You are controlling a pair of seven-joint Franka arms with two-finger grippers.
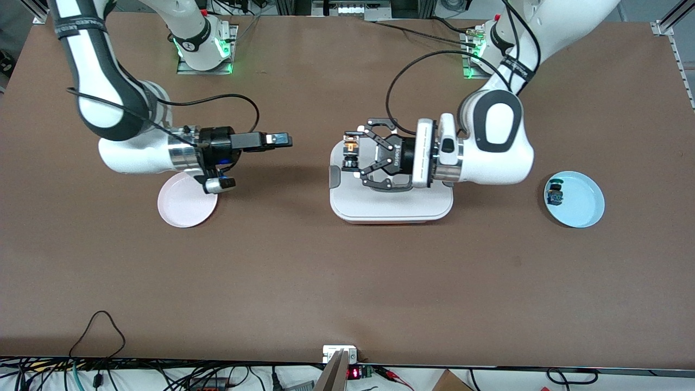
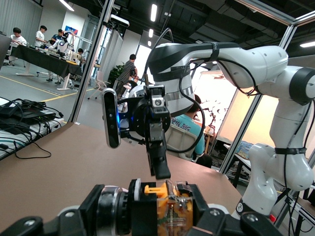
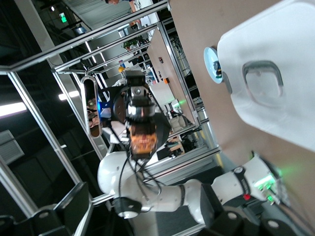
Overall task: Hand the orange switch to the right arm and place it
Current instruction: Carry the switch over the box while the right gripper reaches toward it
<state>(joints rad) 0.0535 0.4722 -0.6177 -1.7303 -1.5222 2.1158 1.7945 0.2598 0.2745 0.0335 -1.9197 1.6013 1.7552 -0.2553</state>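
Note:
My left gripper point(image 1: 352, 154) is shut on the orange switch point(image 1: 353, 146), a black body with an orange cap, and holds it above the white tray point(image 1: 391, 209). In the left wrist view the switch point(image 2: 172, 209) sits clamped between the jaws. My right gripper point(image 1: 282, 140), slim and black, is open and empty. It hovers level over the bare table and points at the switch across a clear gap. It also shows in the left wrist view point(image 2: 160, 169), just past the switch. The right wrist view shows the held switch point(image 3: 142, 137) ahead.
A pink plate point(image 1: 187, 203) lies under the right arm's wrist. A light blue plate point(image 1: 583, 203) toward the left arm's end holds a blue-topped black switch point(image 1: 555, 194). The white tray point(image 3: 275, 73) also shows in the right wrist view.

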